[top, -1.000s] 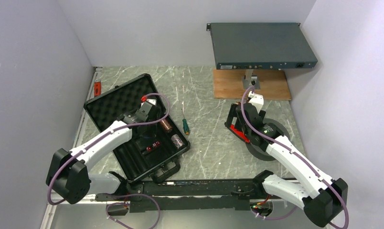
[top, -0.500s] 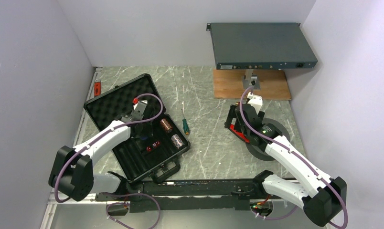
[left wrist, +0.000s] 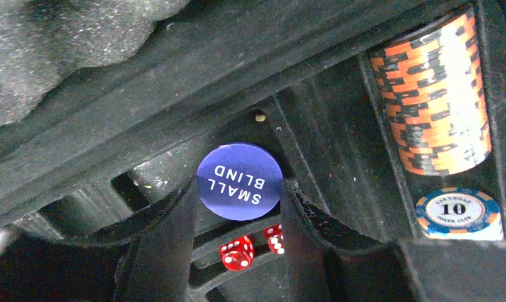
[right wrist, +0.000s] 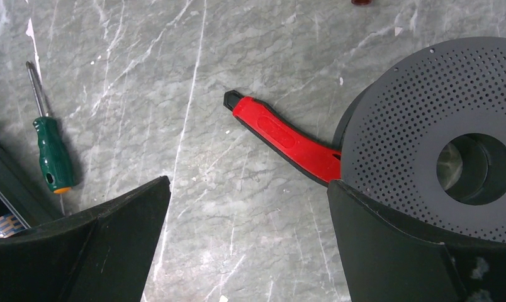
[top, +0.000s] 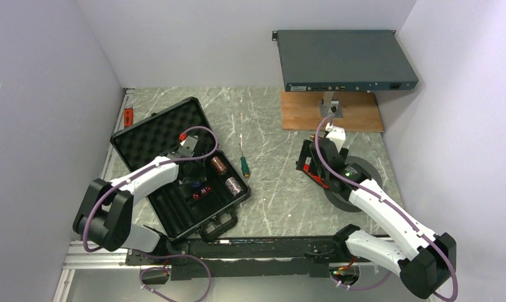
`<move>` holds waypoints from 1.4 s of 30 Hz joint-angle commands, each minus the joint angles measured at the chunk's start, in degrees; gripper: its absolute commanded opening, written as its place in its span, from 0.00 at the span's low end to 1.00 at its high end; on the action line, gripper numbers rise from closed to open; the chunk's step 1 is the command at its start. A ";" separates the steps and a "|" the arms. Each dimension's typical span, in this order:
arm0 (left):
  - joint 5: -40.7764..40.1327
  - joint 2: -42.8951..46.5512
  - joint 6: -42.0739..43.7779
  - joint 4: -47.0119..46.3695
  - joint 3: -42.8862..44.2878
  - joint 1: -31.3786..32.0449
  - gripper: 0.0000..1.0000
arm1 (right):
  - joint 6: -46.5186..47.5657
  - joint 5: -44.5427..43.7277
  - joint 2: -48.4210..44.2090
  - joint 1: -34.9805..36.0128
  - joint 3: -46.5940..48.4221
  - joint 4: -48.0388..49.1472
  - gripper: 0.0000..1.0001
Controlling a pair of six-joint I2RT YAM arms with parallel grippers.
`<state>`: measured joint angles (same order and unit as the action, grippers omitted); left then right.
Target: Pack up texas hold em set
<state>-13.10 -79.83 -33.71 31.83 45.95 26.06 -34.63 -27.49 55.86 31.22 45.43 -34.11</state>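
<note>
Two dice (left wrist: 236,253), one part-hidden by left end effector (left wrist: 238,189) pinching blue button (left wrist: 239,181), right end effector (right wrist: 247,182) spread

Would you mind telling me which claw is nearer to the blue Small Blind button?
Left. The left claw holds the blue button between its fingers inside the case; the right claw hangs across the table, above the red-handled tool.

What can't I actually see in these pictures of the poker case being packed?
- Blue button: in the top view, hidden under the left tool gripping it.
- Red dice: in the left wrist view, one is partly behind a finger, so others could be hidden; top view too small to count.
- Red handle: in the right wrist view, its far end disappears under the grey disc.
</note>
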 commanded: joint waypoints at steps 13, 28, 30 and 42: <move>1.63 -3.55 -1.53 -6.46 -0.61 -0.22 0.40 | 0.30 -0.46 -0.30 -0.20 -0.69 2.55 1.00; 4.81 1.31 -1.72 -10.98 -3.33 -0.14 0.55 | 0.38 -0.69 -0.57 -0.15 -0.96 2.38 1.00; 4.97 2.31 -2.00 -10.81 -3.56 -0.14 0.58 | 0.31 -0.65 -0.64 -0.19 -1.03 2.37 1.00; 5.22 8.57 -2.58 -8.91 -4.97 -0.01 0.70 | 0.36 -0.73 -1.23 -0.21 -0.44 0.91 1.00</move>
<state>-9.41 -74.00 -35.24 24.64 41.32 25.78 -34.50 -27.49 55.79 31.20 44.56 -33.71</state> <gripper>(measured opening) 0.701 0.994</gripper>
